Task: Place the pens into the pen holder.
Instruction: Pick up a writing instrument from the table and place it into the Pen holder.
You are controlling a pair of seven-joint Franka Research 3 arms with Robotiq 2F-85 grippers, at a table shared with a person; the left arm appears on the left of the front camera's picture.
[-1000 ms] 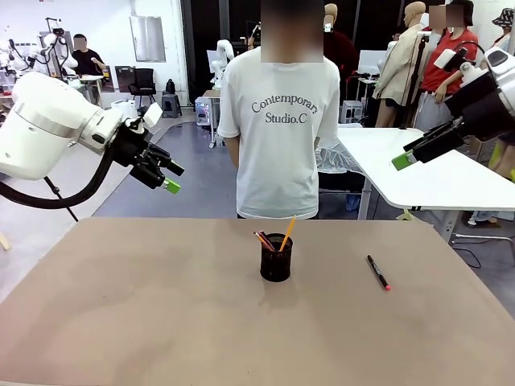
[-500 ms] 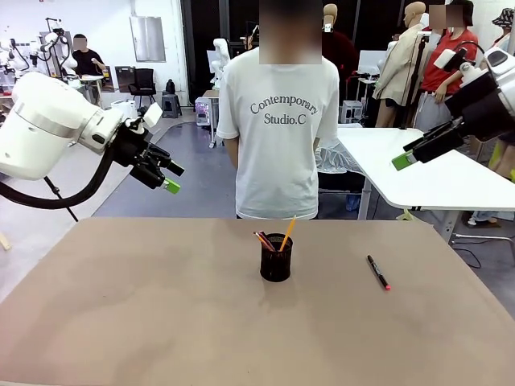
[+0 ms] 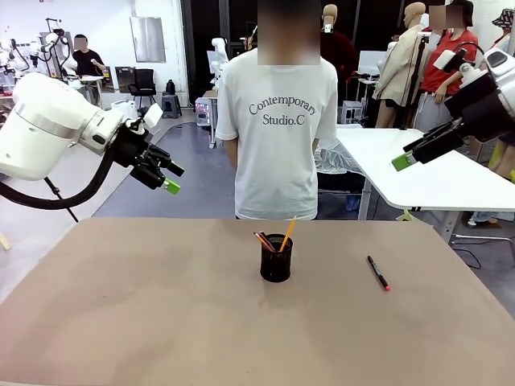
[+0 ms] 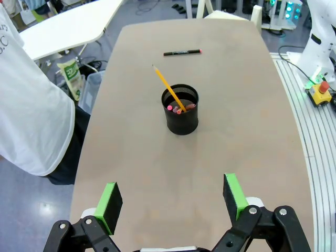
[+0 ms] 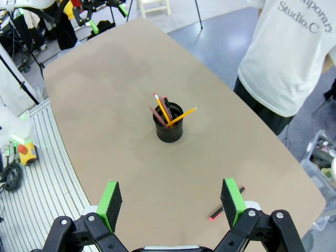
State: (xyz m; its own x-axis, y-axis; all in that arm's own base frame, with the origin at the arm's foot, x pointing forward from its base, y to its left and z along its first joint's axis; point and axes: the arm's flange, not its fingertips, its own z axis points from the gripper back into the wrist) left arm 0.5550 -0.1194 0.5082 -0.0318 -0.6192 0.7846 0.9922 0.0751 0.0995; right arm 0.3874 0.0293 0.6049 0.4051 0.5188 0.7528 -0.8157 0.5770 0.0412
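I've got left gripper [image 3: 174, 178] and right gripper [image 3: 406, 154] wide open, empty, high off the table [image 3: 121, 305] sides. Holder [image 3: 276, 259] mid-table, pencils [image 3: 287, 232] inside. Marker [image 3: 378, 273] lies flat to its right with open room around it. Person [image 3: 278, 121] at far edge.

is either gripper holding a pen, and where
Nothing is held: left gripper and right gripper hang open and empty; the black marker lies on the table.
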